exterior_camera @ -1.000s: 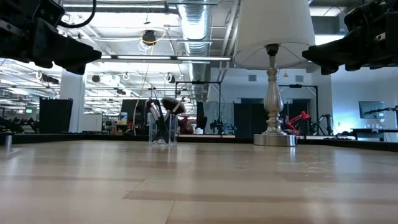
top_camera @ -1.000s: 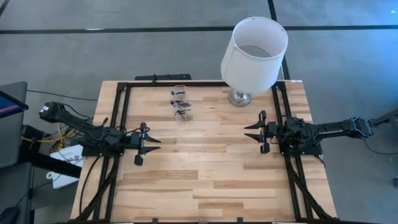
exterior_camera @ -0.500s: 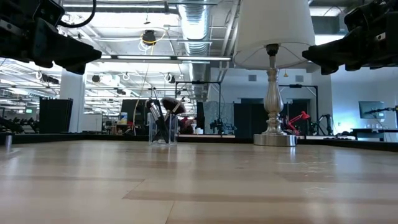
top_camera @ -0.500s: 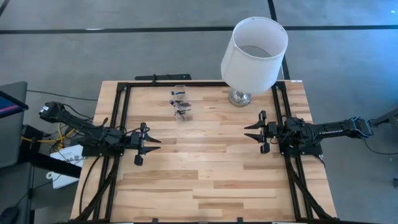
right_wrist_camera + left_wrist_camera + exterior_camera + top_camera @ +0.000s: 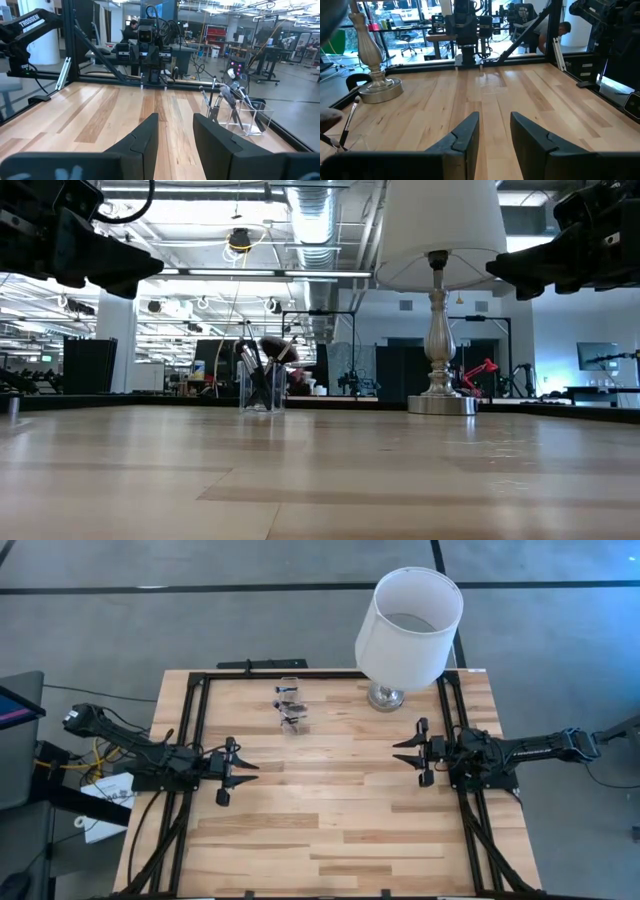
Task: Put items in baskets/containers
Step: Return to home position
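My left gripper [image 5: 243,769] and right gripper [image 5: 406,753] hover facing each other, fingers parted and empty, while the brushes [image 5: 268,356] stand in the clear organizer [image 5: 290,706] farther out between them, nearer my left one.

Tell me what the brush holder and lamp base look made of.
Holder: clear plastic or acrylic, probably; the brushes show through its walls. Lamp base: polished silvery metal by its look, with bright glints on the curves.
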